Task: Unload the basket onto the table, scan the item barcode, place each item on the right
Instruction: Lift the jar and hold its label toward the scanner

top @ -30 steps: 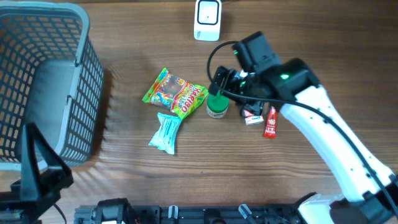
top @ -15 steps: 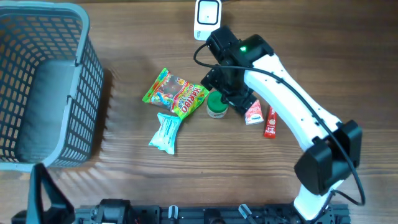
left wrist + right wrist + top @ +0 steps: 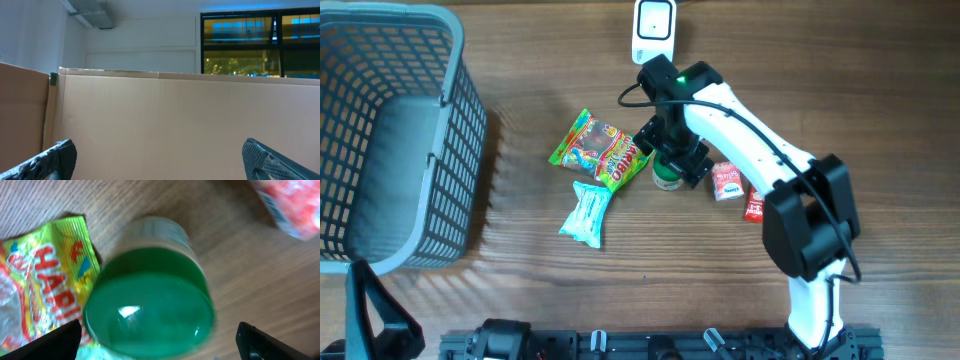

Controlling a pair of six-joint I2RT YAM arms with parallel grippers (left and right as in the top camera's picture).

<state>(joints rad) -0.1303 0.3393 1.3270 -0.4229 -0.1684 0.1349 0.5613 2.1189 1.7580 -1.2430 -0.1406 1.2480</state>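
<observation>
Overhead, green-lidded jar (image 3: 666, 181) is mostly hidden under the right arm (image 3: 745, 125); wrist view of jar is blurred, candy bag (image 3: 45, 290) left of it and red-white packet (image 3: 287, 205) upper-right both edge-cropped.

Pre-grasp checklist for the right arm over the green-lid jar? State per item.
1. Right tool open: ok.
2. Green-lid jar centred under it: ok, per the wrist view.
3. Jar upright: ok, lid faces up.
4. Gummy bag clear of the closing path: not ok, its edge lies right beside the jar.
5. Barcode location on jar: cannot tell, label blurred.
6. Scanner unobstructed: ok.
</observation>
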